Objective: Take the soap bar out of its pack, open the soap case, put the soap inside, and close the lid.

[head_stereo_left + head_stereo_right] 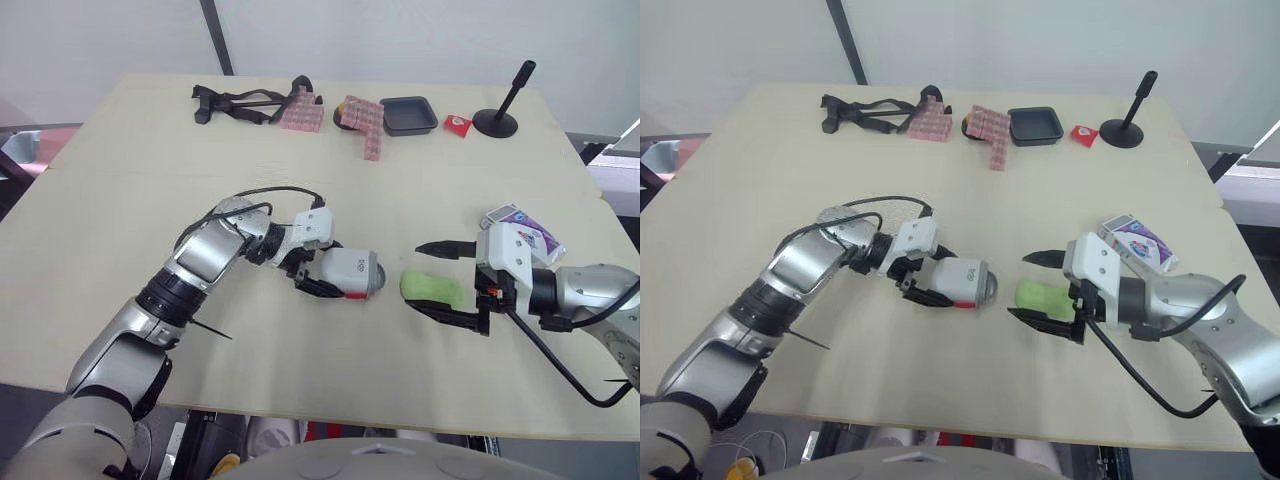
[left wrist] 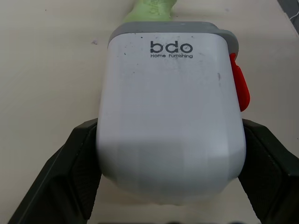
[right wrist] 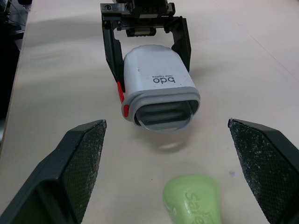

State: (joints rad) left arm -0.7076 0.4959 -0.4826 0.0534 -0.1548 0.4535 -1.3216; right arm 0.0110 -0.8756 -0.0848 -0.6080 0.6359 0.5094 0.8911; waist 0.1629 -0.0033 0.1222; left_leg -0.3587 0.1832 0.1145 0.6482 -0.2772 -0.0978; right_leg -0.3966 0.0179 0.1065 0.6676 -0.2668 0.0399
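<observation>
Grasping the soap case [image 1: 352,272], the left hand [image 1: 318,272] is clenched; right hand [image 1: 418,276] released, soap bar [image 1: 432,289] lying on the table below its fingers [image 1: 440,248].

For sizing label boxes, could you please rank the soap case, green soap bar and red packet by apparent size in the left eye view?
1. soap case
2. green soap bar
3. red packet, though it lies farther away
</observation>
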